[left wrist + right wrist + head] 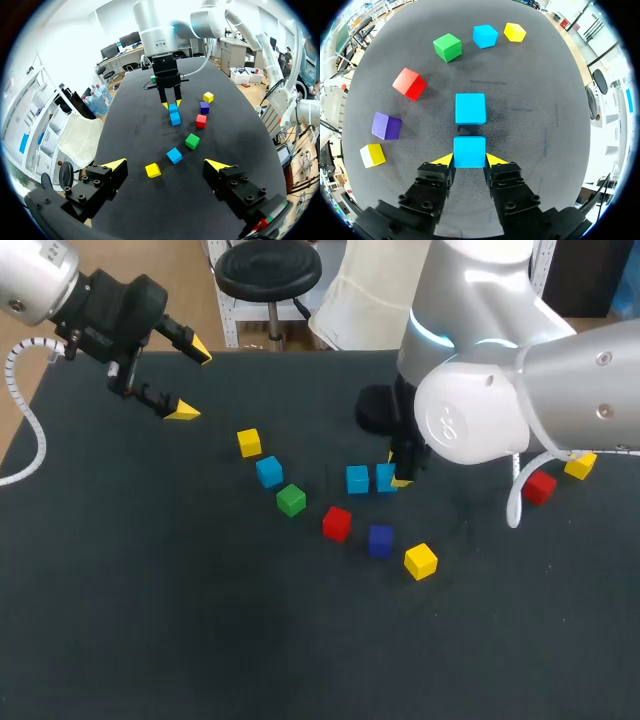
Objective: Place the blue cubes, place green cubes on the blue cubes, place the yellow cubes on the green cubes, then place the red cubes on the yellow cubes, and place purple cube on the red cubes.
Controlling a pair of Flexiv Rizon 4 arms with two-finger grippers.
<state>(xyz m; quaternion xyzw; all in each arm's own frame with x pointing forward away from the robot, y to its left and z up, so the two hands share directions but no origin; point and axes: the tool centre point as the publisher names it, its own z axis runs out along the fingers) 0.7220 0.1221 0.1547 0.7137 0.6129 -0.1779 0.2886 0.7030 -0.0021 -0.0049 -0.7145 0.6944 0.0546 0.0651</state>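
Observation:
My right gripper (469, 160) is down on the dark table (150, 620), shut on a blue cube (469, 151), one yellow tip against each side. A second blue cube (470, 108) lies just ahead of it with a small gap between; in the head view they are side by side (357, 479). A third blue cube (268, 471), a green cube (291, 500) and a yellow cube (249, 443) lie to the left. A red cube (337, 523), the purple cube (380, 540) and another yellow cube (421, 561) lie nearer the front. My left gripper (192, 381) hangs open and empty at the far left.
Another red cube (540, 486) and a yellow cube (580, 465) sit at the right, partly behind my right arm. The table's front half is bare dark surface.

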